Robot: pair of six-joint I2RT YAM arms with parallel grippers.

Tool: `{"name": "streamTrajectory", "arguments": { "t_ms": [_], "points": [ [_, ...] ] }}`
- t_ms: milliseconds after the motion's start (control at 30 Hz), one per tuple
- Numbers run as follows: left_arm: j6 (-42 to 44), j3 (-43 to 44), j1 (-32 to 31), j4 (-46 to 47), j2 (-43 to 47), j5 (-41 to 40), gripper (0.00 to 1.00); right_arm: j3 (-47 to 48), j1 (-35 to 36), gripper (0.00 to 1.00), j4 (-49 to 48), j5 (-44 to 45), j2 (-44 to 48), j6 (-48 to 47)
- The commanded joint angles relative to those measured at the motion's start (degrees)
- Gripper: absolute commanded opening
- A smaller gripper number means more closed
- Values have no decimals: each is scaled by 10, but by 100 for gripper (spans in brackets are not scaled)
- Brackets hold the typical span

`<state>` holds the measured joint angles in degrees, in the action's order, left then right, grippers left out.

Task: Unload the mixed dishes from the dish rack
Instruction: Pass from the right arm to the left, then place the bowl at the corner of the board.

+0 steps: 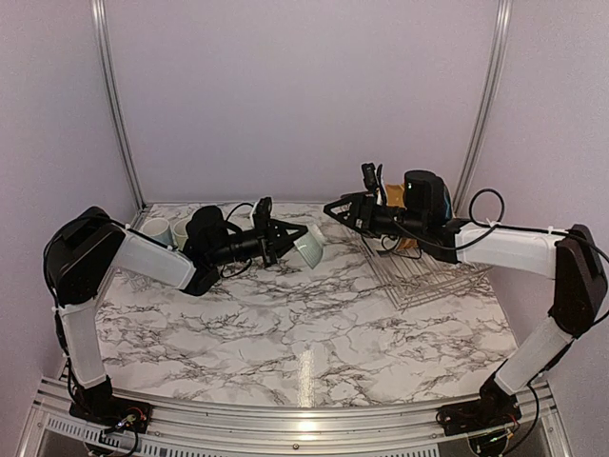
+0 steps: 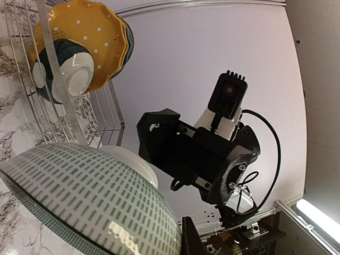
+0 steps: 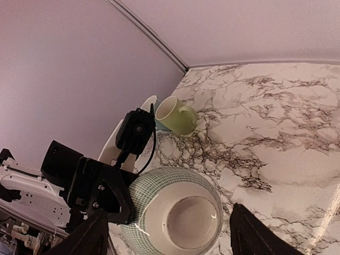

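Left gripper (image 1: pixel 293 238) clamps a green-dashed white bowl (image 1: pixel 310 244), right gripper (image 1: pixel 335 209) gapes wide; pale-green mug (image 3: pixel 172 114) is unloaded, yellow dotted plates (image 2: pixel 101 37) wait in the silver wire rack (image 1: pixel 428 276).

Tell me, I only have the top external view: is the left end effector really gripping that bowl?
Observer: Yes. The right wrist view shows the left end effector shut on the rim of the bowl.
Operator: Is the right one holding it too?
Observer: No. The right end effector is open, its fingers spread wide in its own view.
Operator: What's in the rack behind that arm?
Observer: The left wrist view shows mustard-yellow dotted plates upright in the dish rack, a blue-and-white dish leaning in front.
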<state>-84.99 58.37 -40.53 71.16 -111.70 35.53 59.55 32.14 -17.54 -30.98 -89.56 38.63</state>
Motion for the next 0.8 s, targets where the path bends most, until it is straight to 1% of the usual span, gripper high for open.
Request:
{"name": "streamTrajectory", "arguments": {
  "t_ms": [0,100,133,200,267,333,467,533,567,700,767],
  "points": [
    [119,-18,24,-127,62,4,0,36,3,82,68,45,16,-53],
    [223,-17,33,-279,110,-18,0,36,2,88,95,71,24,-73],
    [263,-11,35,-348,126,-27,0,38,2,90,105,77,25,-79],
    [358,14,37,-497,153,-76,0,42,1,90,122,88,26,-92],
    [444,47,37,-642,172,-140,0,46,1,90,132,94,27,-99],
    [506,75,38,-767,182,-215,0,47,0,90,136,98,28,-102],
    [582,138,39,-955,168,-354,0,40,0,90,131,99,30,-103],
    [600,152,40,-1029,158,-420,0,37,0,90,129,99,28,-104],
    [607,153,40,-1051,156,-448,0,37,0,90,130,100,25,-103],
    [617,141,43,-1107,156,-542,0,44,0,90,134,97,18,-108],
    [620,136,46,-1129,150,-573,0,48,0,90,136,98,18,-110]
  ]
}}
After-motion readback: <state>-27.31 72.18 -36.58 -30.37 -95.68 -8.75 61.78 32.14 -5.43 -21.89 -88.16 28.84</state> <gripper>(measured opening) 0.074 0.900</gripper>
